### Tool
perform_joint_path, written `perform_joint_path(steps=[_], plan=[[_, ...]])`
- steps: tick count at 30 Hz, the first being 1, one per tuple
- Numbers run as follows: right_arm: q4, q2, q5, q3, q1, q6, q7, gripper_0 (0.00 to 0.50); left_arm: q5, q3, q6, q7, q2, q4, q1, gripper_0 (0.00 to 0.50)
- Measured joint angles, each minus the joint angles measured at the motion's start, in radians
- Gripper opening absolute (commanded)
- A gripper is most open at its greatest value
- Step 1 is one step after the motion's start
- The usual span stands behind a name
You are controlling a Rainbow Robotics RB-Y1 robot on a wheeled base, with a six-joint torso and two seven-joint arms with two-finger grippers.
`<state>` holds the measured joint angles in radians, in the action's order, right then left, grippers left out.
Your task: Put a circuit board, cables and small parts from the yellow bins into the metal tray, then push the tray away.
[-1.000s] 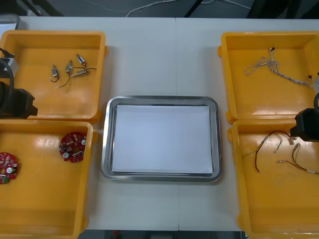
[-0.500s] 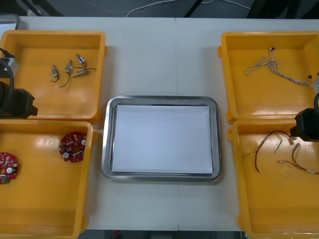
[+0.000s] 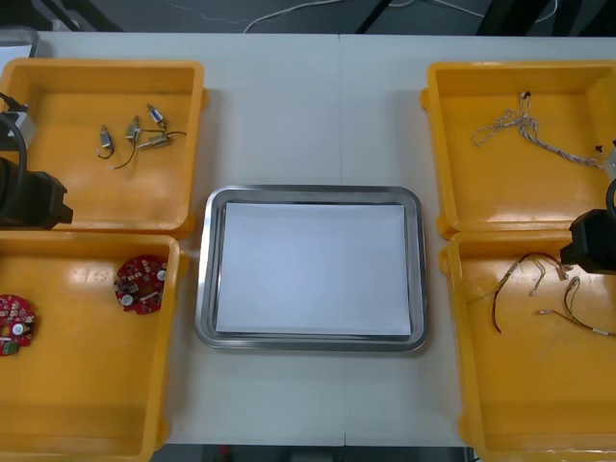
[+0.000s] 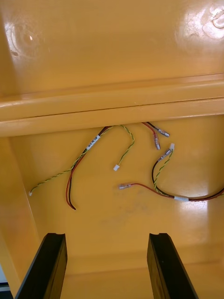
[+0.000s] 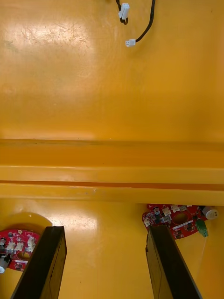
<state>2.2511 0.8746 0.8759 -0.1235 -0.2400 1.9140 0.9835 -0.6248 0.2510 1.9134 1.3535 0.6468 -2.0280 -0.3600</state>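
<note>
The metal tray (image 3: 205, 279) sits at the middle of the table (image 3: 308, 115), white inside and holding nothing, with open table on all its sides. Four yellow bins flank it. The far-left bin (image 3: 77, 197) holds small metal parts (image 3: 135, 135) and a black cable (image 5: 151, 18). The near-left bin (image 3: 87, 385) holds two round red circuit boards: one (image 3: 141, 284) close to the bin's far wall near its tray-side corner, the other (image 3: 14, 322) against its outer edge.

The far-right bin (image 3: 510, 197) holds a twisted blue and white cable (image 3: 525, 130), while red and yellow cables (image 3: 539, 284) lie loose in the far half of the near-right bin (image 3: 529, 395).

The left gripper (image 5: 106, 231) hangs at the table's left edge, over the shared wall of the two left bins. Its fingers are spread wide with nothing between them, and a board lies just past each fingertip, untouched.

The right gripper (image 4: 106, 238) hangs at the table's right edge above the near-right bin. It is equally wide apart and empty, and the cables lie beyond its fingertips, clear of them.
</note>
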Motion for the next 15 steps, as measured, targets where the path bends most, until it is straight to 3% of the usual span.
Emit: perform_joint_path(steps=[15], plan=[[0.000, 0.000, 0.000, 0.000, 0.000, 0.000, 0.000, 0.500, 0.000, 0.000, 0.000, 0.000, 0.000, 0.000, 0.000, 0.500]])
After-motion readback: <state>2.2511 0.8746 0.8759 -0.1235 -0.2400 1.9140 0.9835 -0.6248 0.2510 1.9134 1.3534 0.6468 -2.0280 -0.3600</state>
